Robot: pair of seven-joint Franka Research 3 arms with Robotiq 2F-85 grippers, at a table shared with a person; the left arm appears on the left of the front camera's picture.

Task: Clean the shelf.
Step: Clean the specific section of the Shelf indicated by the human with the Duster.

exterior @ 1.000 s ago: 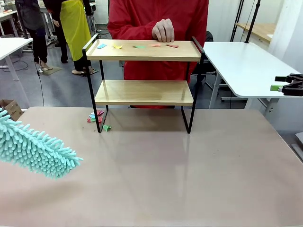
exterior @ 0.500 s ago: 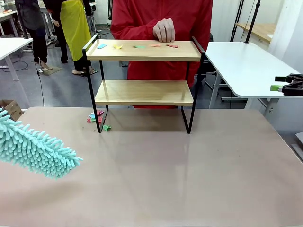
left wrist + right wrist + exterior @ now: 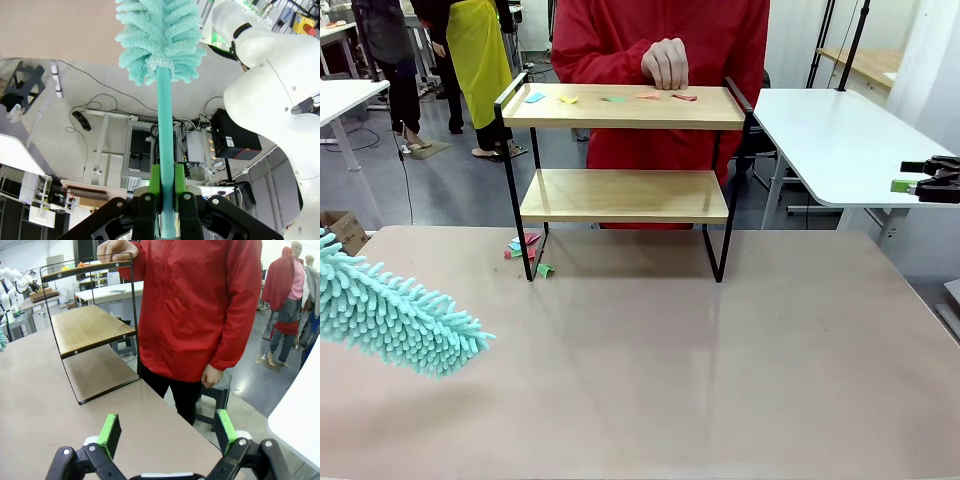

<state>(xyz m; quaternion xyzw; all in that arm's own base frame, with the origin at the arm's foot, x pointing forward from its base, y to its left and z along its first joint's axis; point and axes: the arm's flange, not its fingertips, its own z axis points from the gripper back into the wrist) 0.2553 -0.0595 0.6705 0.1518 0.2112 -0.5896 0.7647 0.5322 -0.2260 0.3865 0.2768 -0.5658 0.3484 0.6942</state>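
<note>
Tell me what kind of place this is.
Probably a robotics lab: a white robot arm above control boxes, plain white work tables, and a small shelf staged on a bare tabletop.

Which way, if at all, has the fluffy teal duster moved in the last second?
No. The duster has not shifted: its tip sits at the same spot, below-left of the shelf and its front left leg.

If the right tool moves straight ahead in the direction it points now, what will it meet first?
Probably the person's red jacket: the open right tool aims over the table edge at it, with the shelf off to the side. Depth is hard to judge.
</note>
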